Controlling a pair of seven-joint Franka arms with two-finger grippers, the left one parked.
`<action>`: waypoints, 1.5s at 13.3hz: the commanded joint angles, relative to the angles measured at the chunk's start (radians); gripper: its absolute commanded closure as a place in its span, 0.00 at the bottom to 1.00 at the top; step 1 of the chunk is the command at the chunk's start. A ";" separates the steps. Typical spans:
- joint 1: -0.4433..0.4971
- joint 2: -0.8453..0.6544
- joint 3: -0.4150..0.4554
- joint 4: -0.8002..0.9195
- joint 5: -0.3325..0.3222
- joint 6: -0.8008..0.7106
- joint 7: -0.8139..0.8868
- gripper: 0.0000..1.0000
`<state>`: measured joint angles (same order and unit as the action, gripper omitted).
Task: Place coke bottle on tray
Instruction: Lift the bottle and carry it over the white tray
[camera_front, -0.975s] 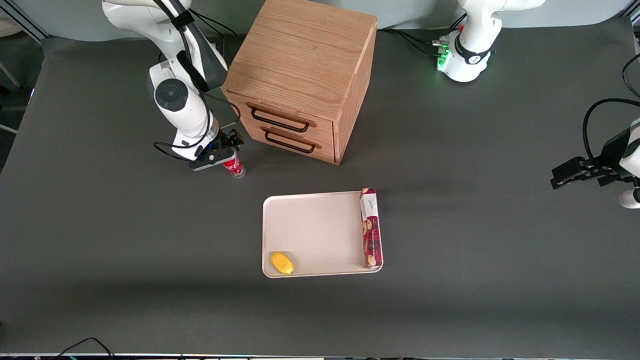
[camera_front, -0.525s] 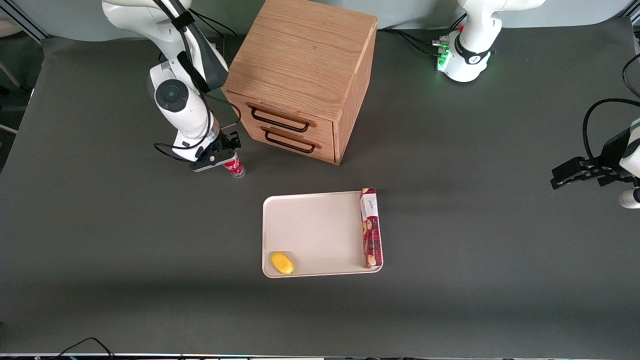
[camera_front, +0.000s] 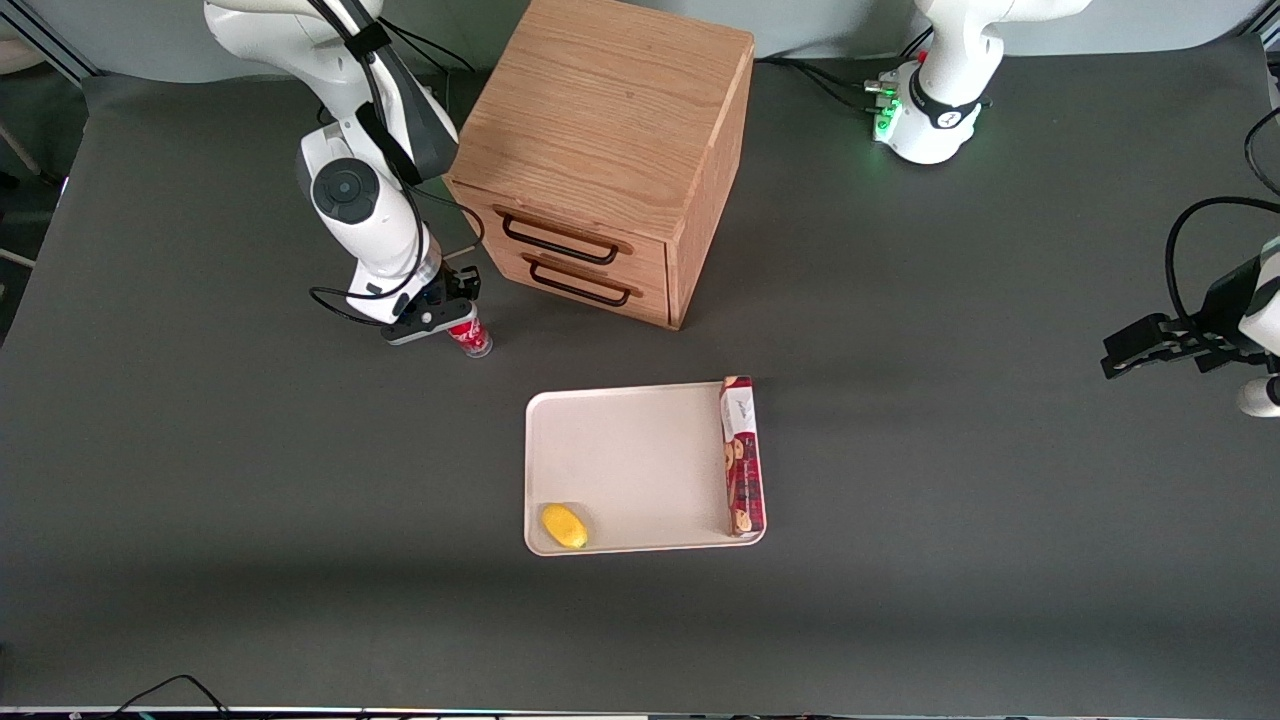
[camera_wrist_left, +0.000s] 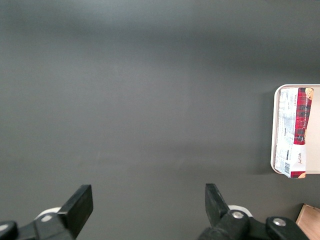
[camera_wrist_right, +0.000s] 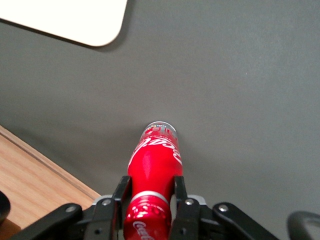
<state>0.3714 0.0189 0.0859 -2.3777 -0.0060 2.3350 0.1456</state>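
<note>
One small red coke bottle (camera_wrist_right: 154, 170) with white script, clear base, claw (camera_wrist_right: 149, 200) clamped around its neck, beside wooden cabinet (camera_front: 610, 150).

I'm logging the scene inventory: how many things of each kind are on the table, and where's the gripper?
Coke bottle: 1, held in the gripper
Tray: 1
Biscuit box: 1
Lemon: 1
Drawer cabinet: 1
Total: 5

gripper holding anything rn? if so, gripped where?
Yes: the gripper is shut on the coke bottle, its fingers clamping the upper part near the cap, base still near the table.
</note>
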 joint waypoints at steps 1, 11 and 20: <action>0.014 -0.040 -0.008 0.142 -0.012 -0.188 -0.008 1.00; 0.070 0.024 -0.044 0.667 0.102 -0.608 0.002 1.00; 0.239 0.387 -0.170 0.776 0.110 -0.281 0.091 1.00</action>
<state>0.6009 0.3405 -0.0664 -1.6631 0.1068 2.0238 0.2334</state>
